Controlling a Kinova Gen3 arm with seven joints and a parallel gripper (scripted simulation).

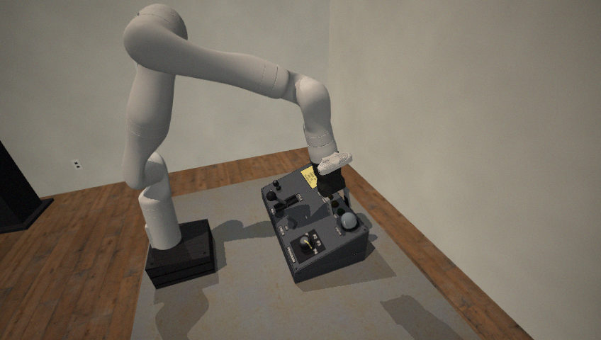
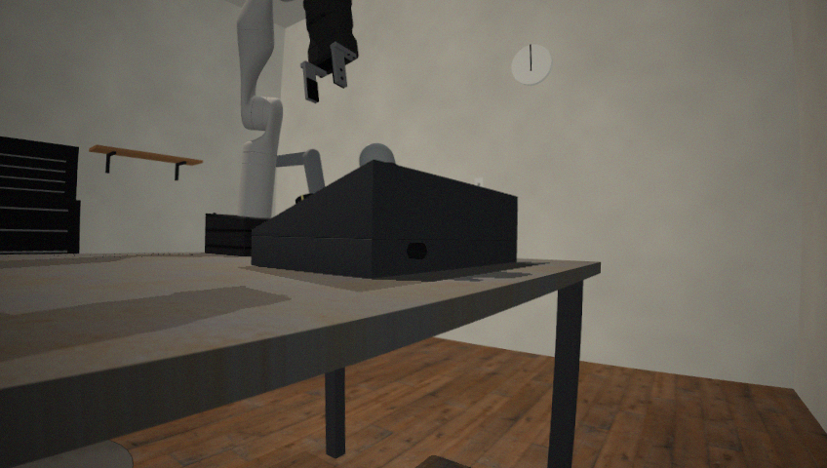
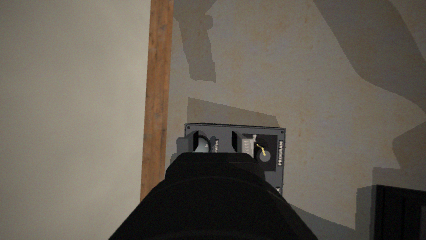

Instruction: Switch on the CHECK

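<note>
Below the fingers (image 2: 339, 62), well apart, sits the console (image 2: 406, 214). The gripper (image 2: 325, 74) hangs wide open and holds nothing, high up so it won't bump the loose box. CHECK is too small to pick out.

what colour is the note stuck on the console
Yellow note, on the console's far corner; the top view shows it best.

Workshop: tool chest (image 2: 38, 197), wall shelf (image 2: 144, 154), workbench (image 2: 406, 295).
</note>
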